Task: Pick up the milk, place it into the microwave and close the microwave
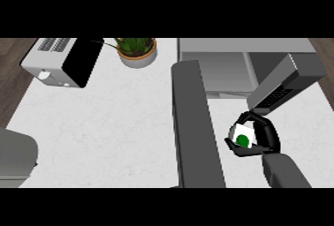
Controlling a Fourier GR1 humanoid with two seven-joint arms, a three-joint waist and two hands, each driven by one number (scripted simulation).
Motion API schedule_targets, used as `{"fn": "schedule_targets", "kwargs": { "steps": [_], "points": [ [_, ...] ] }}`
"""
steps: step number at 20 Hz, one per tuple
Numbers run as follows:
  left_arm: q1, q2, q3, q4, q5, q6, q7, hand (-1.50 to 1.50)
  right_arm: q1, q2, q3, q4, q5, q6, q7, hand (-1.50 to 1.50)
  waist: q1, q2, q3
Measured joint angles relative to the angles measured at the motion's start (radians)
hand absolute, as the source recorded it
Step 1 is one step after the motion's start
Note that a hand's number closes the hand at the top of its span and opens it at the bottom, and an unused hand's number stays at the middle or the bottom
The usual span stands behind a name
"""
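**Right hand holds the milk carton beside the open microwave door**

The right hand comes in from the lower right on its grey forearm, and its black fingers and thumb are curled round the milk carton. The carton is white with a green round mark on the face turned up toward the view. It sits inside the hand, with fingers wrapping its far and right sides and the thumb below it, so only part of it shows. Whether the carton touches the counter cannot be told from this angle.

Just left of the hand, a long dark grey panel, the microwave door, runs from the upper middle down to the lower edge. It stands swung out over the white marbled counter. The grey microwave body lies at the top right, its opening facing the hand. A second tilted grey slab with a dark underside sits just above the hand.

A slot toaster with a light grey front, a black side and a white lever stands at the upper left, and a potted plant stands beside it. A grey object shows at the left edge. The left hand does not appear.
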Motion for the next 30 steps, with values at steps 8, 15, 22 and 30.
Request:
{"fn": "schedule_targets", "kwargs": {
  "steps": [8,15,22,30],
  "points": [
    [-0.015,-0.003,0.024,0.005,-0.001,-0.005,0.017,-1.50,-0.019,0.055,0.034,-0.229,0.033,-0.109,0.220,1.50,-0.004,-0.001,0.000],
    [-0.027,-0.003,0.046,0.028,0.009,-0.026,0.024,-1.50,-0.166,0.087,0.025,-0.199,0.097,-0.219,0.330,1.50,0.004,0.002,0.000],
    [-0.062,0.030,0.071,0.070,0.029,-0.033,0.031,-1.50,-0.385,0.076,0.004,0.027,0.198,-0.333,0.373,1.50,0.019,0.007,0.001],
    [-0.107,0.028,0.056,0.121,-0.014,-0.057,0.002,-1.50,-0.593,0.054,-0.055,0.303,0.252,-0.458,0.366,1.50,0.048,0.023,0.002]
  ]
}}
